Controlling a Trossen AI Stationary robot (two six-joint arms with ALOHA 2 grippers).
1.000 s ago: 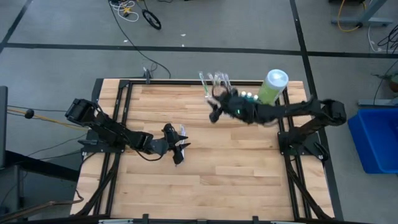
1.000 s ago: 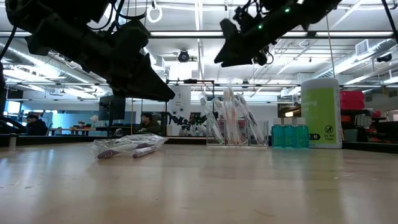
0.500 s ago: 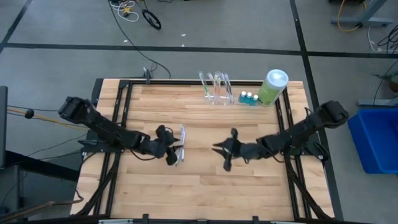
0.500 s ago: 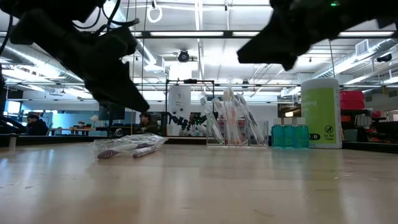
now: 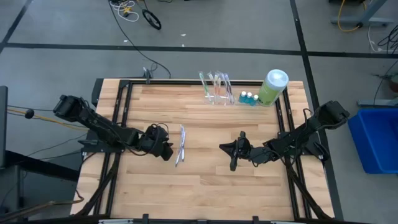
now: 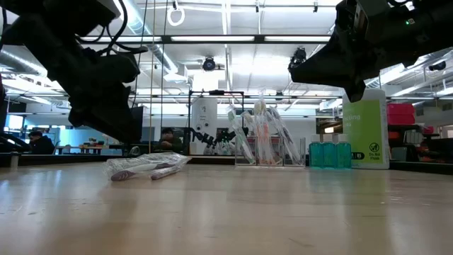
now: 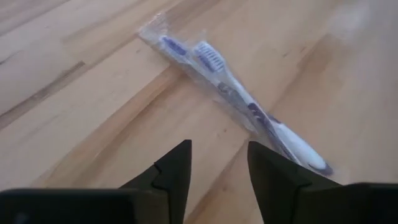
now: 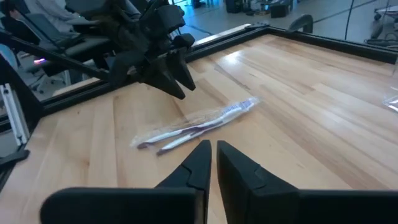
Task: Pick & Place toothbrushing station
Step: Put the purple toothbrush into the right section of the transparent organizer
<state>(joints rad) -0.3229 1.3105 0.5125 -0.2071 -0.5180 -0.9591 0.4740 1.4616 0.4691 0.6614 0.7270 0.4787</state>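
The toothbrushing station (image 5: 216, 87) (image 6: 262, 142), a clear rack with slim brushes standing in it, rests on its base at the table's far edge. A clear packet with two toothbrushes (image 5: 180, 144) (image 7: 236, 93) (image 8: 199, 124) lies flat on the wood at mid-table. My left gripper (image 5: 169, 152) (image 7: 217, 158) hovers open just left of the packet, clear of it. My right gripper (image 5: 229, 155) (image 8: 213, 152) hangs above the table to the packet's right, pointing at it, its fingers together with nothing between them.
A big light-green bottle with a white cap (image 5: 273, 87) (image 6: 366, 127) and small white-capped blue bottles (image 5: 249, 98) (image 6: 329, 152) stand right of the rack. Bare wood spreads over the near half of the table (image 5: 205, 193). People sit far off in the room (image 6: 32, 142).
My right gripper has swung from over the rack at the far edge toward the table's near side and down, ending mid-table facing the packet. My left gripper has drawn back toward the left edge, off the packet, and rolled. The packet has stayed flat where it was.
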